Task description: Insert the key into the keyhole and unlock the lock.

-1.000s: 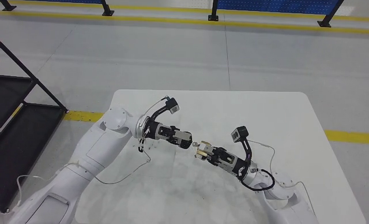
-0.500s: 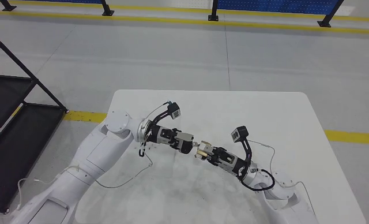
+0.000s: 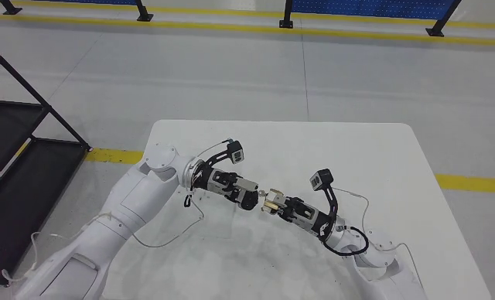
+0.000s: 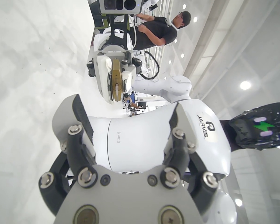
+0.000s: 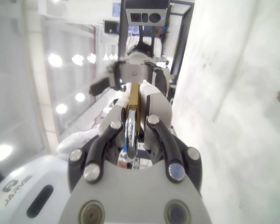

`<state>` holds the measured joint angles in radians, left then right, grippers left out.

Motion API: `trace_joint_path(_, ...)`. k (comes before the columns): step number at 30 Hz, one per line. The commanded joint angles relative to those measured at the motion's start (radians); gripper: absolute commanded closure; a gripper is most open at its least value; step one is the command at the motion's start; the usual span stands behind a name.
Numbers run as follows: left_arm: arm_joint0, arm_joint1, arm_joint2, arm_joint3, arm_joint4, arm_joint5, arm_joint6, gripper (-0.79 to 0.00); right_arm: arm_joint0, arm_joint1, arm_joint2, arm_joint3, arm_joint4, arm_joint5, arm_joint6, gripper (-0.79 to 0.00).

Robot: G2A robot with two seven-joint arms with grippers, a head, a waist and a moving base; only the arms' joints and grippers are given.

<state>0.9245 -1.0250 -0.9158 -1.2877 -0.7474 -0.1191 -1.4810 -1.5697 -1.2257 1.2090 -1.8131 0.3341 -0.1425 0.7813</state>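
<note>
A brass padlock [image 3: 272, 199] is held above the white table [image 3: 348, 153], with my right gripper [image 3: 267, 203] shut on its body. In the right wrist view the lock [image 5: 133, 99] sits between the fingers, its silver shackle [image 5: 131, 127] pointing back to the wrist. In the left wrist view a thin silvery piece [image 4: 117, 89], seemingly the key, stands in the end of the lock [image 4: 115, 75] that faces my left gripper. My left gripper [image 4: 127, 108] is open a short way from that end, with nothing between its fingers. From above, the left gripper [image 3: 250, 198] sits just left of the lock.
A black shelf frame [image 3: 31, 145] stands off the table's left side. Yellow floor tape [image 3: 464, 182] runs behind the table, and blue barriers [image 3: 363, 2] line the far end of the room.
My left gripper has shifted slightly toward the table's front, closer to the lock, and its wrist has turned a little. The right arm and the lock have stayed put.
</note>
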Motion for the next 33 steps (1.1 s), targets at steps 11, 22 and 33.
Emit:
trace_joint_path(11, -0.042, -0.018, 0.022, 0.051, 0.027, -0.012, -0.024, -0.231, 0.0, 0.0, 0.0, 0.0, 0.0, 0.0, 0.0, 0.0)
trace_joint_path(22, -0.055, -0.028, 0.03, 0.055, 0.051, -0.016, -0.013, -0.111, 0.0, 0.0, 0.0, 0.0, 0.0, 0.0, 0.0, 0.0)
trace_joint_path(33, -0.065, -0.039, 0.034, 0.063, 0.054, -0.022, -0.012, -0.065, 0.0, 0.0, 0.0, 0.0, 0.0, 0.0, 0.0, 0.0)
